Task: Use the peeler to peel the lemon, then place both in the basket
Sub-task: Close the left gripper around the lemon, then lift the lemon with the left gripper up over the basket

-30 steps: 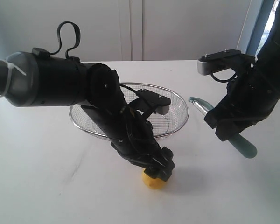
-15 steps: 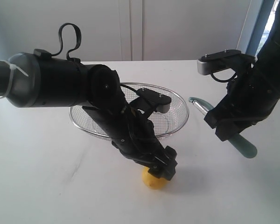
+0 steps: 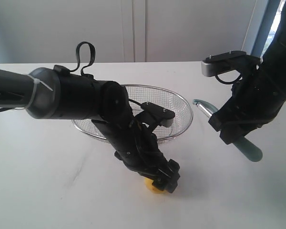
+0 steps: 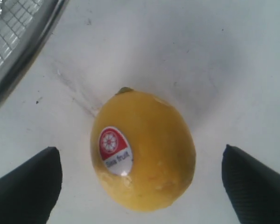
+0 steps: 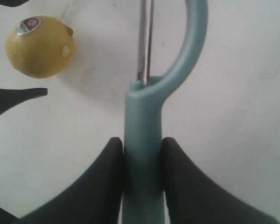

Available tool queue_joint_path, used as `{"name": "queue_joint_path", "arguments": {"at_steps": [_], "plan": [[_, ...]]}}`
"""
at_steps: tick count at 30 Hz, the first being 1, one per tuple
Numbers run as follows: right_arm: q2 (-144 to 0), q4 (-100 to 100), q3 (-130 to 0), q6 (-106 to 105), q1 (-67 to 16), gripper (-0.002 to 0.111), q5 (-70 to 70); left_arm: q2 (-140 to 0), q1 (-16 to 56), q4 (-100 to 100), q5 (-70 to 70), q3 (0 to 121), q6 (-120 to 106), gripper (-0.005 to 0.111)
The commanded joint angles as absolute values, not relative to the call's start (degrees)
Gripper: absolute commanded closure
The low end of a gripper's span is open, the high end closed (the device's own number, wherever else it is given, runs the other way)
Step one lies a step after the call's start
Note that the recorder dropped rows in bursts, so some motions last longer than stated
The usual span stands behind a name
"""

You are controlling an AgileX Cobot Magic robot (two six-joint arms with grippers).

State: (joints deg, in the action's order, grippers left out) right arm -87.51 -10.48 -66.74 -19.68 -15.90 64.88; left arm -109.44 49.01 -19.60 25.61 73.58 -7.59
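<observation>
My left pincer (image 3: 165, 179), fingers apart, straddles the lemon (image 4: 142, 149) on the table (image 3: 38, 191), lower centre, facing its longer sides. My right pincer (image 3: 236, 130) clamps the peeler (image 5: 142, 135).

Stuck on the small, bright yellow, oval lemon (image 4: 154, 154): a little oval paper sticker (image 4: 115, 145), red on top and white below. In the red part, a white round sign like a wheel or a cut fruit slice. In the white part, two small dark words. Second word: "fruit". First word: short, starting with "S", too blurry to read for sure. Same sticker in the right wrist view, far too tiny to read. Lemon lying on the white table (image 3: 38, 191), well away from the far edge. On the thick grey tube of the left arm (image 3: 9, 93): white letters, cut off by the side of the picture, looking like "ER".
</observation>
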Motion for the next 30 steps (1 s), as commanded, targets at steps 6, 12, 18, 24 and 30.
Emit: {"name": "queue_joint_path", "arguments": {"at_steps": [6,12,18,24,30], "plan": [[-86.80,-10.50,-66.63,-20.45,-15.39,0.108,64.34,-110.71,49.32,-20.13,23.98,73.69,-7.58,0.014],[-86.80,-10.50,-66.63,-20.45,-15.39,0.108,64.34,-112.38,49.32,-20.13,23.84,73.69,-7.58,0.014],[-86.80,-10.50,-66.63,-20.45,-15.39,0.108,64.22,-112.49,49.32,-20.13,23.63,73.69,-7.58,0.015],[-86.80,-10.50,-66.63,-20.45,-15.39,0.108,64.22,-112.49,49.32,-20.13,25.33,73.69,-7.58,0.041],[-86.80,-10.50,-66.63,-20.45,-15.39,0.108,64.22,-112.49,49.32,-20.13,26.77,73.69,-7.58,0.090]]}}
